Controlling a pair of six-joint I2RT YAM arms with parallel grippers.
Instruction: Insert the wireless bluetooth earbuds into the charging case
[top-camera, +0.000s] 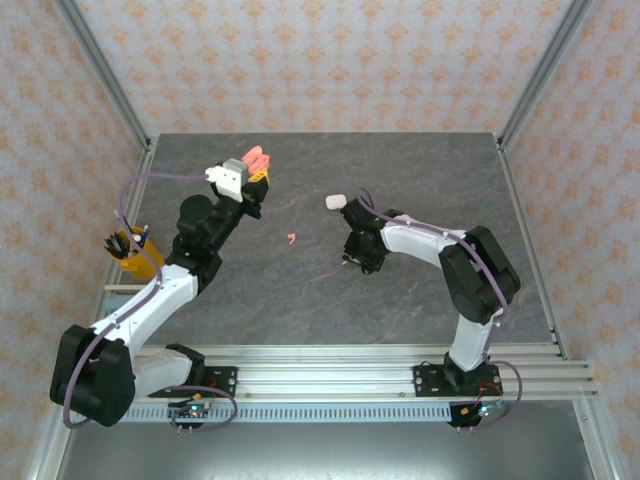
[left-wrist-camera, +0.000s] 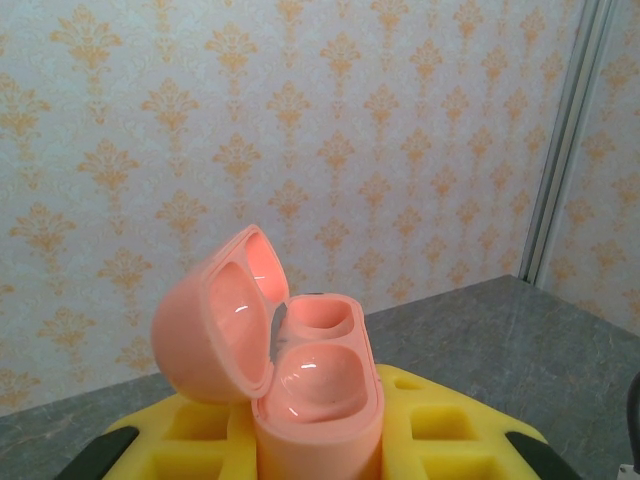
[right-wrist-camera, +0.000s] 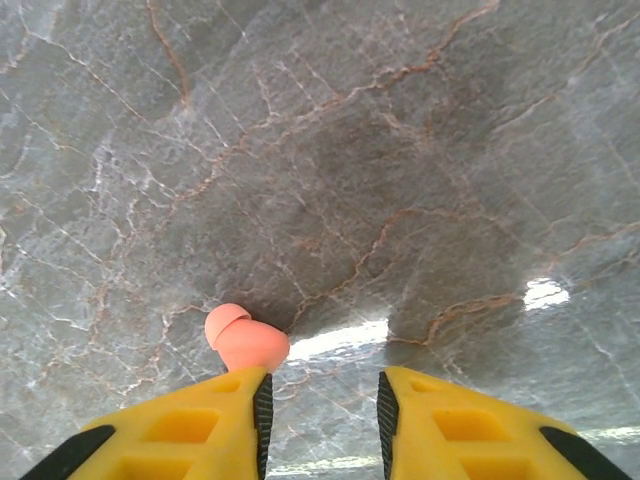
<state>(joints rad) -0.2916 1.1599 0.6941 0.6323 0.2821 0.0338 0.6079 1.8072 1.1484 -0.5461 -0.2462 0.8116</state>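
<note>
Table (top-camera: 400, 170): grey veined stone slab, enclosed by patterned walls (top-camera: 330, 60) with an orange motif on three sides.

Left arm (top-camera: 150, 300): rises from its base at the near left corner. It runs up and inward, with the forearm stretched toward the far left part of the table and the wrist lifted clear of the surface.

Right arm (top-camera: 470, 270): stands up from its base at the near right and folds at the elbow. The forearm reaches inward to the middle of the table, with the wrist tipped down at the stone.

Pen holder (top-camera: 135, 255): orange cup with pens, at the left edge beside the left arm.

Left gripper (top-camera: 258, 178): yellow fingers (left-wrist-camera: 200, 435) clamped on the sides of the pink charging case, which stands upright between them.

Right gripper (right-wrist-camera: 320, 400): low over the table with its yellow fingers (right-wrist-camera: 200, 430) apart. Only bare stone shows in the gap between them.

Pink charging case (left-wrist-camera: 315, 385): held in the air by the left gripper, lid swung open and leaning to one side. In the left wrist view, both inner wells look glossy and empty.

White charging case (top-camera: 335, 202): lies on the table just beyond the right gripper, toward the far side.

Pink earbud (right-wrist-camera: 245, 342): on the stone right at the tip of one right finger. It sits ahead of that finger rather than between the pair. Whether it touches the finger is hard to tell.

Second pink earbud (top-camera: 291, 238): loose on the open table between the two grippers, apart from both.
</note>
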